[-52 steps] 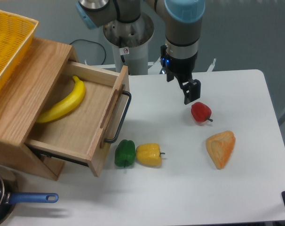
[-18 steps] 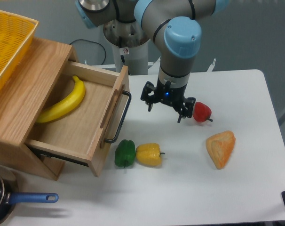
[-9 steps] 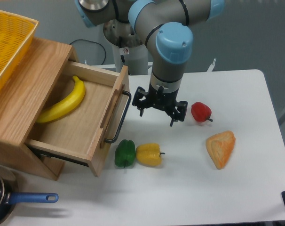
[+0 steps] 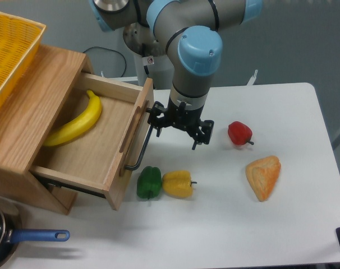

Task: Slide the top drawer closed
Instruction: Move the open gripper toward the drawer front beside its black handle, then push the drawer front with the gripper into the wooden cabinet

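Note:
The top drawer [image 4: 97, 143] of light oak stands pulled far out of its cabinet [image 4: 30, 112], with a banana [image 4: 77, 120] lying inside. Its front panel [image 4: 135, 143] faces right and carries a thin black bar handle [image 4: 143, 143]. My gripper [image 4: 177, 128] hangs well above the table just right of the handle's upper end. Its fingers are spread wide, one fingertip [image 4: 154, 119] beside the handle and the other [image 4: 199, 139] further right. Nothing is between them.
A green pepper [image 4: 149, 182] and a yellow pepper [image 4: 177, 184] lie just in front of the drawer's panel. A red pepper [image 4: 239, 133] and an orange bread piece [image 4: 263, 176] lie to the right. A yellow basket [image 4: 7, 50] sits on the cabinet; a blue-handled pan [image 4: 24, 238] is at bottom left.
My gripper has moved left from beside the red pepper to the drawer's handle and turned. The drawer has not moved.

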`<state>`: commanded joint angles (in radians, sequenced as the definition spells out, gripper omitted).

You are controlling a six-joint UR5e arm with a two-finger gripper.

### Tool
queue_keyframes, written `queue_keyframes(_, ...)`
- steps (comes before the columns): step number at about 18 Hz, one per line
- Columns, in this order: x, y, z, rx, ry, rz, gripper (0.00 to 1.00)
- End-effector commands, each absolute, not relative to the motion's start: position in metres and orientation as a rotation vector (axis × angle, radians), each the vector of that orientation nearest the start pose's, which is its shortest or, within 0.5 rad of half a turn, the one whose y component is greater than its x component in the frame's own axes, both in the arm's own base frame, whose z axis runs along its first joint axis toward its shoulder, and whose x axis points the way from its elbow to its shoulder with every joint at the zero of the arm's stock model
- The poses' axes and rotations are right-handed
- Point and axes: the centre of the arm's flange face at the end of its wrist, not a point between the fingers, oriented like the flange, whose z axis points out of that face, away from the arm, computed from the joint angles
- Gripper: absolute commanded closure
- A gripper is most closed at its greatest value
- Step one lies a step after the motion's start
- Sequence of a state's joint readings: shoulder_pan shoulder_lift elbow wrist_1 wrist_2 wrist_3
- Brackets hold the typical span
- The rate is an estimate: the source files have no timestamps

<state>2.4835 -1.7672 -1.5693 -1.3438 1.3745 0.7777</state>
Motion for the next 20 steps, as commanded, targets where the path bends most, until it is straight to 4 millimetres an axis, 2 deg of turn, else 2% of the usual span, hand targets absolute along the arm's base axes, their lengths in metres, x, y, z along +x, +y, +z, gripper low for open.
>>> queue_keyframes(9, -0.341, 0.476, 0.414, -2.965, -0.176, -0.184, 0.0)
queue_keyframes(20, -0.306, 0.499, 0.416, -2.974, -0.122, -0.197, 0.0)
